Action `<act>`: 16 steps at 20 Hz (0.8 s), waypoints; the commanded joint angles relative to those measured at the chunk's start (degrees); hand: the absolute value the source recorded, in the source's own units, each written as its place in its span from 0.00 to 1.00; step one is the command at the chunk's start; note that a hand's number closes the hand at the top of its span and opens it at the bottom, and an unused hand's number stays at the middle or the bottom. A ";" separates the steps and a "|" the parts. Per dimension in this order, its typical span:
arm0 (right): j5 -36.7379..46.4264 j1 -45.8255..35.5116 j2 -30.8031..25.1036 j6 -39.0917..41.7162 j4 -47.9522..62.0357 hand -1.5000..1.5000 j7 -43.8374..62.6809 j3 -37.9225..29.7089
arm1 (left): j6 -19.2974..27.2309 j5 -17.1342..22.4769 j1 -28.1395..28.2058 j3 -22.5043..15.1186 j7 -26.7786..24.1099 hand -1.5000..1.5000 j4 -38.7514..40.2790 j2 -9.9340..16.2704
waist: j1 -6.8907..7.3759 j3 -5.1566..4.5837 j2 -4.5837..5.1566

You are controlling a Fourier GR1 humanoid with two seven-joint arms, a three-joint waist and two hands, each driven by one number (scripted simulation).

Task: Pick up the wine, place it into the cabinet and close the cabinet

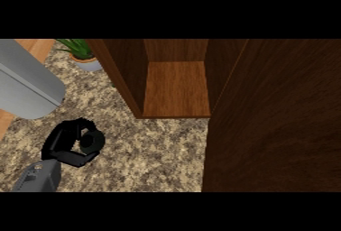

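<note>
The dark wine bottle shows at the lower left in the head view. The wooden cabinet (177,85) stands open on the counter, and its lit shelf is bare. A broad dark wooden door panel (273,122) fills the right side, from the cabinet's front to the lower edge. My left hand (72,143) rests over the counter at the lower left, apart from the cabinet. Its fingers are curled around the bottle. My right hand is out of sight.
A large grey rounded object (26,83) lies at the upper left. A potted green plant (81,54) stands at the back, left of the cabinet. Speckled stone counter (153,153) stretches between my left hand and the door panel.
</note>
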 commanded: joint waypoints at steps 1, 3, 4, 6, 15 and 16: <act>-3.38 2.87 -0.34 -0.71 -7.27 0.00 2.84 -1.89 | 8.08 2.61 7.42 3.83 -1.50 1.00 -3.78 -2.11 | 1.24 -0.10 -0.43; -3.18 2.22 -0.61 -0.50 -7.36 0.00 4.07 -0.55 | 12.79 1.68 10.10 1.82 -2.39 1.00 -10.05 -6.84 | 1.06 -0.16 -0.14; -4.27 4.46 -0.97 0.36 -9.22 0.00 3.22 -1.64 | 11.34 3.87 11.71 2.53 0.56 1.00 -14.19 -6.07 | 1.03 -0.11 -0.21; -3.45 5.03 -0.47 0.48 -9.72 0.00 3.30 -0.23 | 12.51 2.99 15.53 1.88 -2.06 1.00 -17.25 -6.75 | 0.70 -0.20 0.04; -5.38 6.15 -0.17 2.79 -6.72 0.00 0.46 -3.10 | 15.33 6.07 24.27 -1.37 3.31 1.00 -41.86 -11.64 | 0.71 -0.17 0.09; -4.38 6.33 0.53 3.03 -6.22 0.00 -1.47 -2.58 | 15.86 7.36 20.24 -0.93 8.79 1.00 -43.18 -10.57 | 0.43 -0.18 0.19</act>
